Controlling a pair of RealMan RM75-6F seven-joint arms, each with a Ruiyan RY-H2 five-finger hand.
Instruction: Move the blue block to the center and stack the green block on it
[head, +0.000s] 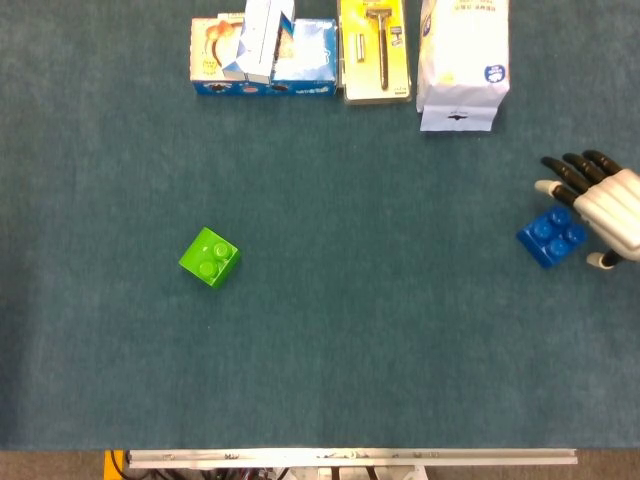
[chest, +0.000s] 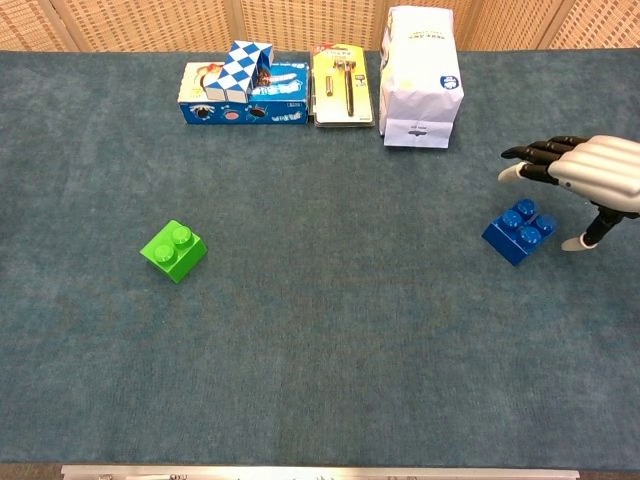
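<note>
Blue block (head: 551, 237), square with four round studs on top, flat on the teal worktop (head: 380, 320) far to the right, turned cornerwise so one corner points at the near edge; partly beneath the spread fingers of the right hand (head: 600, 205), contact not clear. Green block (head: 209, 258), bright lime, smaller with two studs showing on top, likewise skewed, resting flat on the left side, well apart from the blue one.

The blue block (head: 551, 236) is overhung by the right hand (head: 598, 207) (fingers spread); the green block (head: 209, 258) lies well apart.
</note>
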